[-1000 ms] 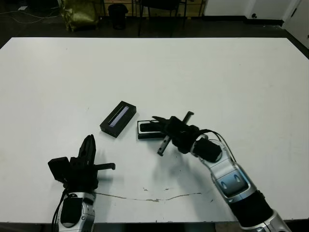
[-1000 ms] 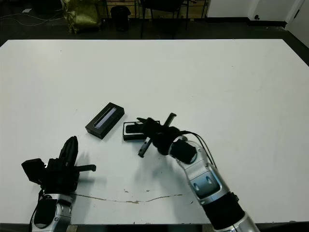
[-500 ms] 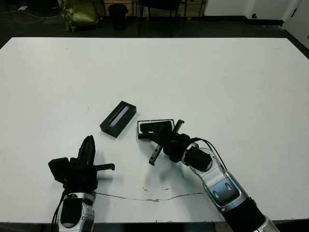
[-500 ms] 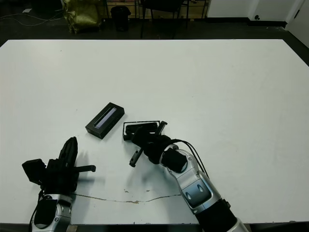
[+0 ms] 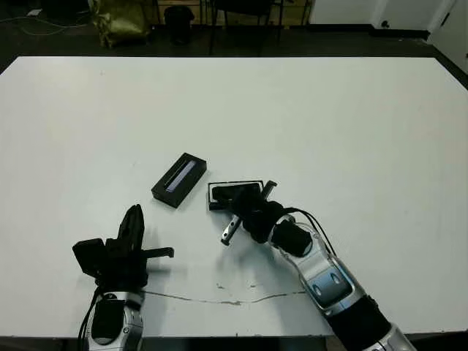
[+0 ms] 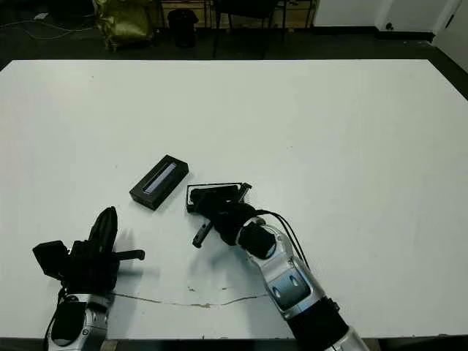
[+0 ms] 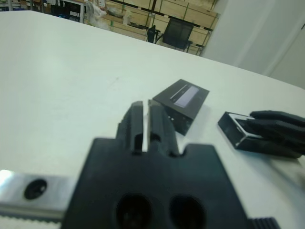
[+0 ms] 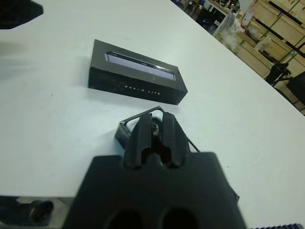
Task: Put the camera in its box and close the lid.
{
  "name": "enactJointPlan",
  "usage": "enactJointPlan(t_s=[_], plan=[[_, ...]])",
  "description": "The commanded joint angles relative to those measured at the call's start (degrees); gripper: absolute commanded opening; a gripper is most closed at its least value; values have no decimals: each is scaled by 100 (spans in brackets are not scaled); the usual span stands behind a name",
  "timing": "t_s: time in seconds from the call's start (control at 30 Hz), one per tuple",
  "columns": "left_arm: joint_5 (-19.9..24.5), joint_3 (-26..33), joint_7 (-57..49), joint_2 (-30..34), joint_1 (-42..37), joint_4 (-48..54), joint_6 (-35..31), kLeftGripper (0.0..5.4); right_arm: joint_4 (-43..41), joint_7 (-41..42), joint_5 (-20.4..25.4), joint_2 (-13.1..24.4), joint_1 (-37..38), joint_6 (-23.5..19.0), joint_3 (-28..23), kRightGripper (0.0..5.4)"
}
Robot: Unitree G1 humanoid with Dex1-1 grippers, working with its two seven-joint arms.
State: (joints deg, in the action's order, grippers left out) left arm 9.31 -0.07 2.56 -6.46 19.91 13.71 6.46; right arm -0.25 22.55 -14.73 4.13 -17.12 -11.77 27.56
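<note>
White surface with a thin dark crack line near its front edge; dark floor beyond the far edge; yellow-green bag at far left; black bin beside it; chair legs further right; black office chair and shelving in left wrist view.

Count on the table: one camera, one box, one lid. Two grippers in view, one per arm: left gripper and right gripper. Beyond the far table edge: one yellow-green bag and one dark bin; chair legs there are too cropped to count.
</note>
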Motion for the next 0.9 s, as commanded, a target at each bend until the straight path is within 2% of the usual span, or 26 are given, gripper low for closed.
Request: enactJointPlan(t_s=[0.03,0.17,0.5,0.9], plan=[[-44,-10,-57,32,68,-13,-135,0,102,-50,-24,24,-122,-98,-120,2],[21,-3,-16,27,66,-32,-99,0,204,-66,86,17,-173,135,-235,2],[-42,13,-20,36,43,-124,11,0,153,17,-31,174,-248,-11,-267,2],[10,-1,-70,-2,43,-47,-92,0,83,220,-162,566,-170,-69,-240,2]])
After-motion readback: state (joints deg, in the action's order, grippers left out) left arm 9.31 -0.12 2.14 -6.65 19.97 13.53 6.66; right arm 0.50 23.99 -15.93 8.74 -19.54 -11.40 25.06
